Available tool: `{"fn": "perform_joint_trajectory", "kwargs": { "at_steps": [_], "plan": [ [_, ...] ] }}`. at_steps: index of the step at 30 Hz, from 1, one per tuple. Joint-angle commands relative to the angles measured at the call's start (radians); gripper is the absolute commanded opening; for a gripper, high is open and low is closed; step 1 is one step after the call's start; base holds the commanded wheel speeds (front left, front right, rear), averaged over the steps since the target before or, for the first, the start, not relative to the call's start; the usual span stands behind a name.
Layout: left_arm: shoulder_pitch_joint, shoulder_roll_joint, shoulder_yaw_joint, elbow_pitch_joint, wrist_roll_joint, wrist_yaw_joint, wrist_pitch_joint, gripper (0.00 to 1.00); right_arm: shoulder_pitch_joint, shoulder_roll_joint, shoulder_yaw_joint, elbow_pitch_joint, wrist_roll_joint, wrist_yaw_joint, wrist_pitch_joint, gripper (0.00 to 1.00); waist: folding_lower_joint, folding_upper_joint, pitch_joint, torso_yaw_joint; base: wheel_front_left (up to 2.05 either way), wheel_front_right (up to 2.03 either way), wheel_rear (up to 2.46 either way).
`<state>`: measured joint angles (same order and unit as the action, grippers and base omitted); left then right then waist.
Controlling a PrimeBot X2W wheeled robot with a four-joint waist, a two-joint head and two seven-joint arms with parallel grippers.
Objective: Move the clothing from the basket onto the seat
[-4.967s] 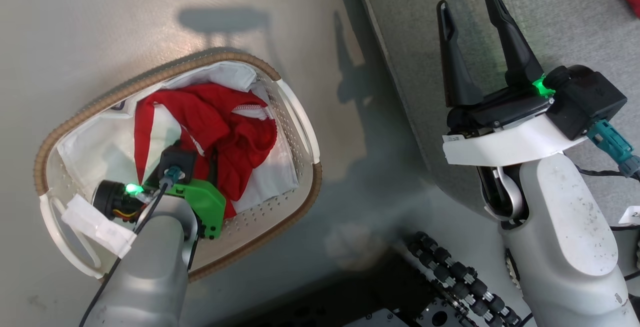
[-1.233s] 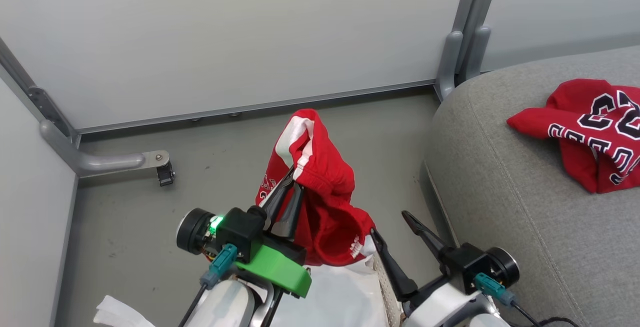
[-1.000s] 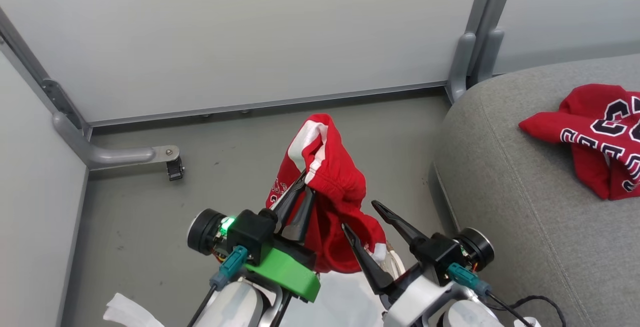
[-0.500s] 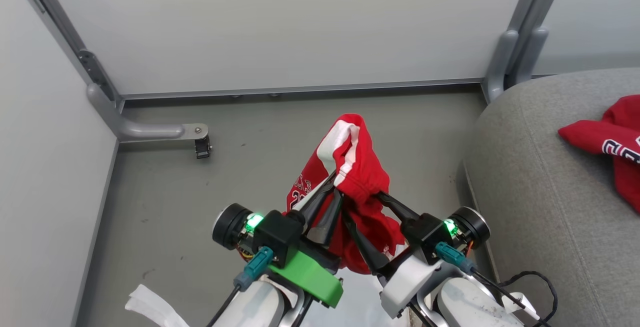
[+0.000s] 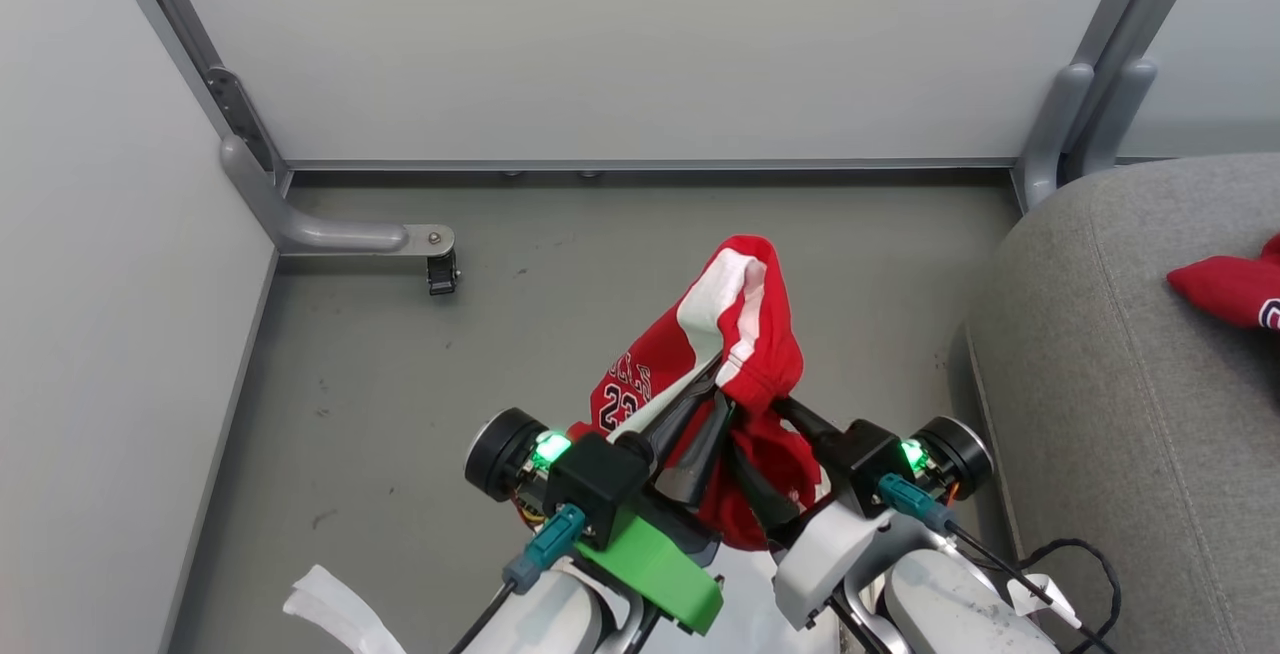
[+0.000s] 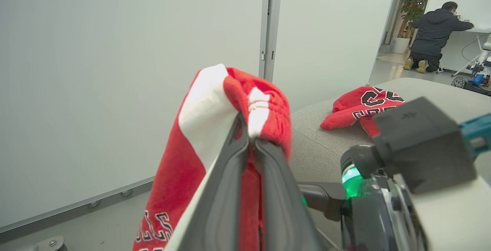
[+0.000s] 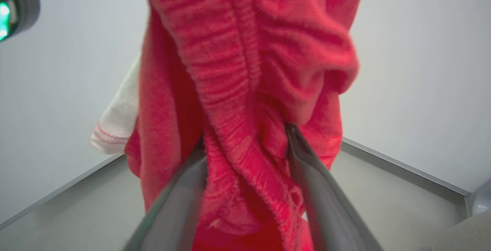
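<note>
Five seconds ago the left tool was down in the basket among the red clothing and the right tool stood open over the seat. Now the left tool (image 5: 720, 384) (image 6: 245, 128) is up above the floor (image 5: 400, 384), pinched tight on a fold of the red garment (image 5: 745, 334), which hangs from its tips. A second ago the right tool's fingers stood open around the garment's lower part. Now the right tool (image 5: 765, 434) (image 7: 245, 137) has a thick bunch of the cloth between its fingers, which stand well apart. Whether they press on the cloth I cannot tell.

The head camera has turned, so the seat (image 5: 1120, 364) now sits further right in its picture. The jersey (image 5: 1230, 289) (image 6: 360, 103) lies on the seat's top, back from its rounded edge.

The garment is soft knit cloth with a ribbed, gathered band, a broad white stripe over its top fold and black-and-white "23" lettering lower down. The jersey is a crumpled heap of the same red with black-and-white letters. The seat is grey woven fabric with rounded corners and a stitched seam. The floor is smooth and grey, lightly scuffed, closed in by pale flat wall panels (image 5: 600, 44) in grey metal frames. A curved metal bracket (image 5: 340, 234) lies at the floor's far left corner.
</note>
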<state>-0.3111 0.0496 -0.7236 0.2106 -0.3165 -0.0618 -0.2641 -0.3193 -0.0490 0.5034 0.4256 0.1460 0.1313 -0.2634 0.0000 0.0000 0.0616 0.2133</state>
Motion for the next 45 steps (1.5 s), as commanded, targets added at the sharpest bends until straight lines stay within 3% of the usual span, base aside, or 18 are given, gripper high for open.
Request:
{"fn": "perform_joint_trajectory", "kwargs": {
  "at_steps": [1,8,9,11,12,19,38,45],
  "plan": [
    [-0.020,0.002,-0.003,-0.004,-0.008,0.006,0.000,0.00,-0.010,-0.004,0.002,0.005,0.005,-0.001,-0.002,0.00,0.0000,0.0000,0.001,0.001,0.00,0.00,0.00],
    [-0.014,0.002,0.006,-0.001,-0.005,0.011,0.000,0.00,0.008,-0.005,-0.041,-0.007,0.022,-0.001,-0.002,0.00,0.0000,0.0000,0.001,-0.015,0.00,0.00,0.00],
    [-0.012,0.002,0.011,-0.001,0.002,0.013,0.000,0.18,0.013,-0.004,-0.048,-0.012,0.019,-0.001,-0.002,0.00,0.0000,0.0000,0.000,-0.021,0.00,0.00,0.00],
    [-0.003,0.002,0.021,0.002,0.010,0.016,0.000,0.84,0.022,-0.005,-0.066,-0.024,0.018,-0.001,-0.002,0.00,0.0000,0.0000,0.001,-0.035,0.00,0.00,0.00],
    [0.002,0.002,0.026,0.005,0.014,0.017,0.000,1.00,0.028,-0.005,-0.077,-0.029,0.018,-0.001,-0.002,0.00,0.0000,0.0000,0.001,-0.043,0.00,0.00,0.00],
    [0.027,0.002,0.060,0.037,0.036,0.006,0.000,1.00,0.058,-0.005,-0.125,-0.066,0.022,-0.001,-0.002,0.00,0.0000,0.0000,0.004,-0.135,0.00,0.00,0.00],
    [0.070,0.003,0.161,0.071,0.076,-0.021,0.000,1.00,0.095,-0.004,-0.187,-0.141,0.054,-0.001,-0.002,0.00,0.0000,0.0000,0.032,-0.536,0.00,0.00,0.00],
    [0.082,0.003,0.181,0.076,0.083,-0.030,0.000,1.00,0.105,-0.004,-0.205,-0.157,0.067,-0.001,-0.002,0.00,0.0000,0.0000,0.036,-0.655,0.00,0.00,0.00]
  ]
}}
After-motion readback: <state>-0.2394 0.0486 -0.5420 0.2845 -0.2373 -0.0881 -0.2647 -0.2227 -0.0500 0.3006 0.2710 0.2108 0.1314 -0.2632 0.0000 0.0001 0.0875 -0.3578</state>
